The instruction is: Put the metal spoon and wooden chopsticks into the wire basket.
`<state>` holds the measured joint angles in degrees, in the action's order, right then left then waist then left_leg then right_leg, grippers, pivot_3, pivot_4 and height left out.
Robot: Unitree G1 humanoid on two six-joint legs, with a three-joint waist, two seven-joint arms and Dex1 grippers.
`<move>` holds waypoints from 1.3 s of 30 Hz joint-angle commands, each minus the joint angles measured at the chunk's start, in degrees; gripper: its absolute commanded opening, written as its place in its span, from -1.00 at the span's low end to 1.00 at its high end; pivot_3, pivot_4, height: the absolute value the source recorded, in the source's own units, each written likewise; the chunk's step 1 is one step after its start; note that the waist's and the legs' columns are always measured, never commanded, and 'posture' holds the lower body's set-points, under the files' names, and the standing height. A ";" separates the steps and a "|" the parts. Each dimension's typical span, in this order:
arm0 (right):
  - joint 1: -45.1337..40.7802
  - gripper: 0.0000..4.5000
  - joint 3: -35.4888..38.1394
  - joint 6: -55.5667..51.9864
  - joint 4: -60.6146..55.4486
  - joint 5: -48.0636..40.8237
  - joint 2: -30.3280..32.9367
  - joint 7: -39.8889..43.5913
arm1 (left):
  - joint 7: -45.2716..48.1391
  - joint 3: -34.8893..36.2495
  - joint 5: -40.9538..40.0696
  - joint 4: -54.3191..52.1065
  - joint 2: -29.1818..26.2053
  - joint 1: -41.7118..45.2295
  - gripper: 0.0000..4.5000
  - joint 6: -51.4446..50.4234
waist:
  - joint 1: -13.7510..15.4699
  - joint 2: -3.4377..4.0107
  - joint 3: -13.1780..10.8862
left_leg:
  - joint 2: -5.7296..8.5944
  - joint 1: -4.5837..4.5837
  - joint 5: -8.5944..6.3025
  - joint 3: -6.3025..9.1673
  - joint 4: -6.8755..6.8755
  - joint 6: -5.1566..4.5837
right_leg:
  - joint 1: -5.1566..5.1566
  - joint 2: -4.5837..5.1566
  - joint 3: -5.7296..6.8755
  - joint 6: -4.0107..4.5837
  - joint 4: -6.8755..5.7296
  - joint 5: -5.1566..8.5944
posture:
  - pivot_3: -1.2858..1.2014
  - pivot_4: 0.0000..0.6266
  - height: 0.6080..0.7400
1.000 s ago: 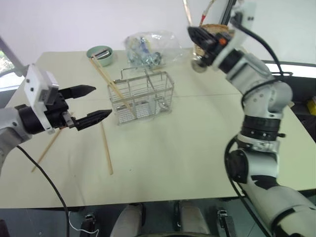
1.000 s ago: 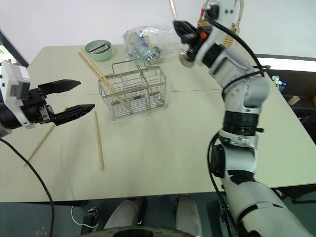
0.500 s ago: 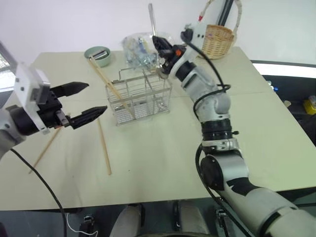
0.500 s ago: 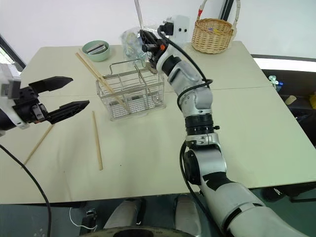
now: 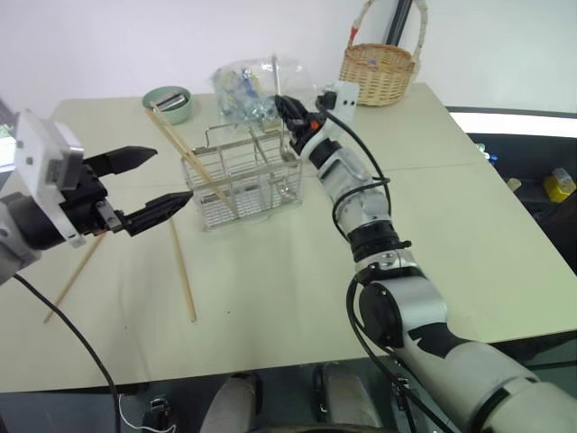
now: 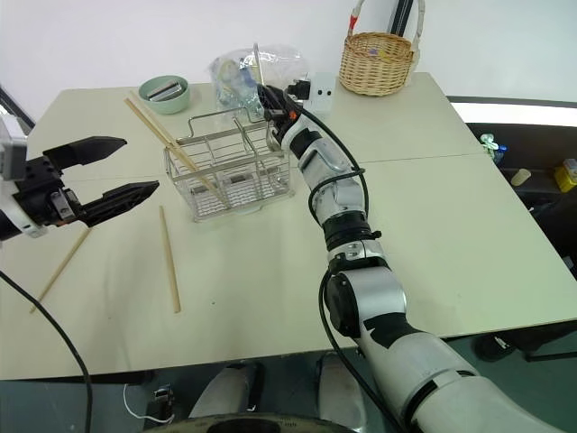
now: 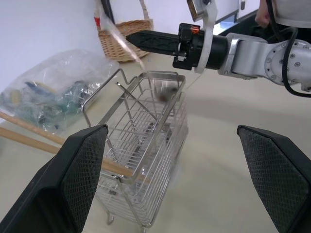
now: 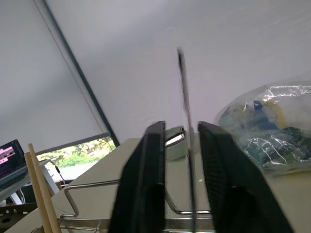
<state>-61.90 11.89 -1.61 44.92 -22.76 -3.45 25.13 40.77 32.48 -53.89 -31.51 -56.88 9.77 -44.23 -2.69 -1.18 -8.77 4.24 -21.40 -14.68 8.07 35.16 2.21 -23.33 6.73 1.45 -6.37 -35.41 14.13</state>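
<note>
Both hands raised: right hand [image 5: 281, 105] over wire basket [image 5: 242, 171] (fingers parted).

It looks like a lab or test room. A plain beige surface [image 6: 433, 207] stands against a bare white wall [image 6: 135, 36]. A monitor [image 8: 12, 162] sits beside a window [image 8: 85, 150].

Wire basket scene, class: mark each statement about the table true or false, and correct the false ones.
1. A wooden chopstick leans inside the wire basket. True.
2. The metal spoon lies flat on the table. False: it stands upright between the right gripper's jaws, above the wire basket.
3. The left gripper has open jaws and holds nothing. True.
4. The wicker basket sits inside the wire basket. False: it stands apart at the table's far edge.
5. Two chopsticks lie on the table outside the wire basket. True.
</note>
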 commanded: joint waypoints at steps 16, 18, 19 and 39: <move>5.96 0.98 -2.16 -20.73 -34.04 -8.95 19.95 15.15 | 0.09 0.46 3.30 4.76 0.02 0.27 1.00 1.44 | 0.31 0.00 0.00 | 0.03 -0.06 0.00 -0.01 -0.01 0.00 | 0.05 0.03 0.00 0.01 0.09 -0.01 | 0.03 -0.52 0.15; 8.96 0.98 -3.13 -26.06 -41.27 -11.93 26.54 21.43 | 0.82 0.59 4.84 7.94 -0.72 0.70 1.00 1.75 | 0.33 0.00 0.00 | 0.02 -0.06 0.00 -0.02 -0.02 0.00 | 0.06 0.03 0.00 0.01 0.12 -0.01 | 0.03 -0.52 0.15; 10.67 0.98 -3.68 -27.74 -44.35 -12.96 29.80 24.70 | 1.35 0.60 5.70 9.67 -1.21 0.88 1.00 1.91 | 0.34 0.00 0.00 | 0.02 -0.06 0.00 -0.04 -0.01 -0.01 | 0.09 0.04 0.00 0.01 0.13 -0.01 | 0.03 -0.52 0.15; 38.40 0.98 1.81 -38.38 -67.72 -22.01 51.34 34.26 | 16.62 -21.63 35.52 63.32 -8.55 13.14 1.00 18.79 | 2.41 -0.35 0.16 | -0.09 -0.13 -0.04 -0.23 -0.01 0.01 | 0.04 0.19 0.02 0.00 0.34 0.00 | 0.03 -0.52 0.15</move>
<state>-23.64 11.20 -39.72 -20.60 -43.34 47.06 60.40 57.29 10.79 -19.83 29.81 -65.38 21.04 -26.90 -0.28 -1.53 -8.61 4.16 -21.54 -14.72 7.86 35.16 2.23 -23.28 6.93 1.50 -6.37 -35.07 14.13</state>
